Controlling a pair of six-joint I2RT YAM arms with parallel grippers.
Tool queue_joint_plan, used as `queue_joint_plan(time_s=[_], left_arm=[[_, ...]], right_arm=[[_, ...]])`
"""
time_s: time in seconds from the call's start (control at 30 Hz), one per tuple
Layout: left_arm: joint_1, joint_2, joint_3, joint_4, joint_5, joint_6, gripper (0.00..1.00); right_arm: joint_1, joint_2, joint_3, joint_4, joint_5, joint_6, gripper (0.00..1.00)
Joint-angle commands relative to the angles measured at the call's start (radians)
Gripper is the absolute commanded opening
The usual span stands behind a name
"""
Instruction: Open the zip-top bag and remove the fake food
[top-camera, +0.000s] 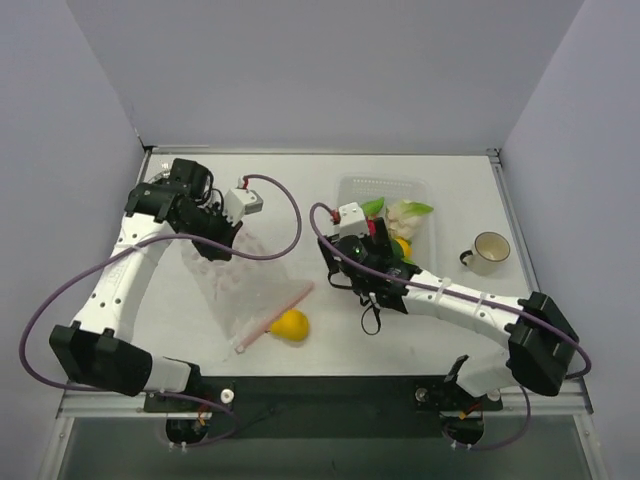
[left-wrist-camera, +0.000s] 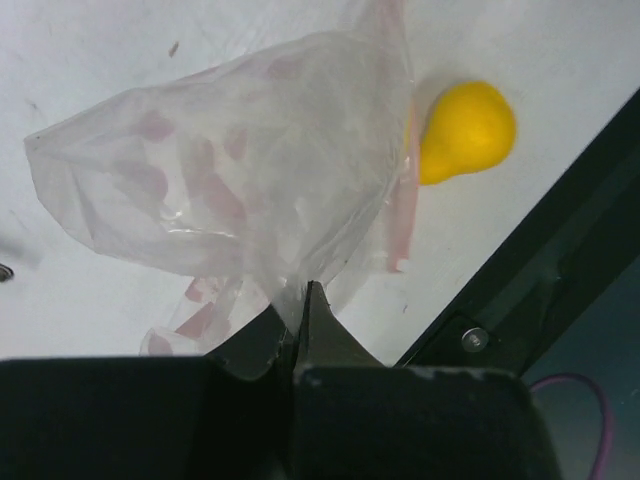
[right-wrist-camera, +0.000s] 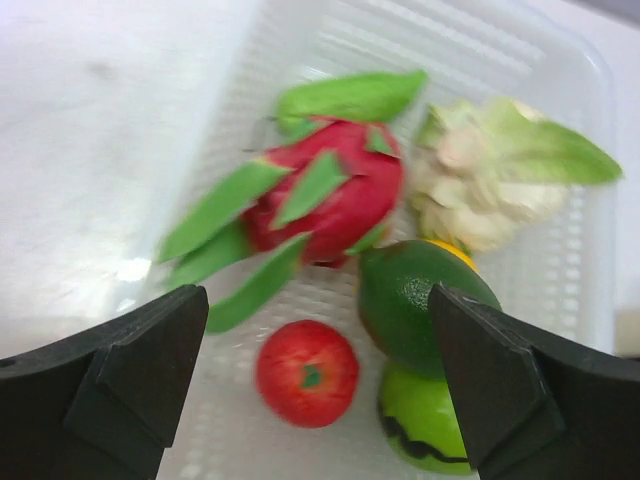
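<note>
The zip-top bag hangs from my left gripper, its pink zip strip toward the front. My left gripper is shut on the bag's far edge and pinches the plastic. The bag looks empty. A yellow fake fruit lies on the table just outside the strip; it also shows in the left wrist view. My right gripper is open and empty above the clear tray. In the tray are a red dragon fruit, a cauliflower, a red apple and green fruits.
The clear tray stands at the back right of the table. A cream mug stands to its right. The table's dark front edge runs just beyond the yellow fruit. Purple cables loop off both arms.
</note>
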Motion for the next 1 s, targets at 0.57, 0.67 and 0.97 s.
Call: queue_joint_plan(time_s=[0.57, 0.67, 0.97], left_arm=[[0.002, 0.09, -0.478, 0.359, -0.431, -0.023, 0.0], [0.002, 0.087, -0.492, 0.369, -0.452, -0.022, 0.0], [0.004, 0.126, -0.44, 0.358, -0.434, -0.026, 0.0]], right_arm=[[0.392, -0.161, -0.219, 0.022, -1.105, -0.263, 1.0], [0.395, -0.164, -0.211, -0.026, -1.121, -0.245, 1.0], [0.399, -0.056, -0.024, -0.238, -1.244, -0.323, 1.0]])
